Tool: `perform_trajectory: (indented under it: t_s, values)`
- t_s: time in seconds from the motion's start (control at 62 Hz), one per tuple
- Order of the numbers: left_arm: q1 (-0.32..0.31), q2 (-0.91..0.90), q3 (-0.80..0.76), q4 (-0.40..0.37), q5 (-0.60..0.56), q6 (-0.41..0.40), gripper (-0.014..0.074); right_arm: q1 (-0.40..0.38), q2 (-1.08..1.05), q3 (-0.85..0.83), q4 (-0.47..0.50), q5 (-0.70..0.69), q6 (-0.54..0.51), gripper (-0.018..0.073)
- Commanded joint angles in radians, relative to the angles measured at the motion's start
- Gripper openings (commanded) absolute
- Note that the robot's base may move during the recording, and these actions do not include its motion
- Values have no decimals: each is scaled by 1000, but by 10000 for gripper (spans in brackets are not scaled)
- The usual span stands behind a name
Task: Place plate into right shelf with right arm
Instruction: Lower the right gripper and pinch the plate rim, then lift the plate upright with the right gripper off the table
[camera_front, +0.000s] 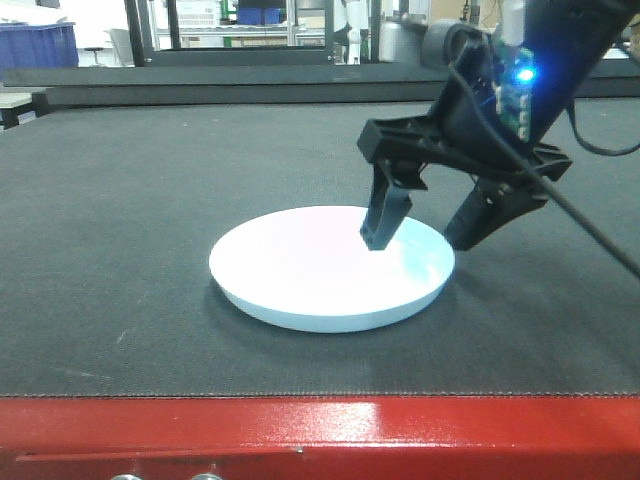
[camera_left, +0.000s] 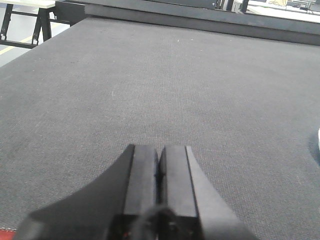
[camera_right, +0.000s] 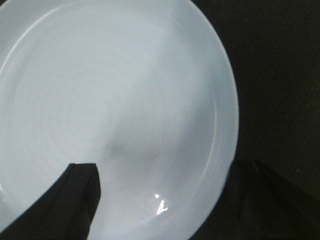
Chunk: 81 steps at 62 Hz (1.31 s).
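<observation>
The white round plate (camera_front: 310, 270) lies flat on the dark mat, near the front middle of the table. My right gripper (camera_front: 420, 240) is open and tilted down over the plate's right rim. One finger (camera_front: 385, 215) is over the inside of the plate and the other finger (camera_front: 485, 215) is outside the rim. In the right wrist view the plate (camera_right: 115, 90) fills the frame between the spread fingers of the right gripper (camera_right: 167, 170). My left gripper (camera_left: 159, 150) is shut with nothing in it, well above bare mat. The right shelf is out of view.
The table's red front edge (camera_front: 300, 430) runs along the bottom. A black cable (camera_front: 590, 230) trails from the right arm toward the right. A raised black bar (camera_front: 200, 85) borders the mat at the back, with blue bins (camera_front: 35, 45) and dark frames beyond.
</observation>
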Motion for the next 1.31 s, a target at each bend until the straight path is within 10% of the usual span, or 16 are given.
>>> perform_trajectory:
  t_s: [0.0,0.387,0.967,1.289]
  values:
    - [-5,-4,10,-2,-86,-6,-47,-1,-36,-36,-27,-9,-10,624]
    - [-5,-4,10,-2,-86,-6,-47,-1,-23,-36,-50,-12,-7,596]
    - [-5,-4,10,-2,-86,-6,-47,-4,10,-49,-51,-14,-1,40]
    - [-5,-4,10,-2,-86,-6,-47,-52,-62,-69,-51,79,-1,55]
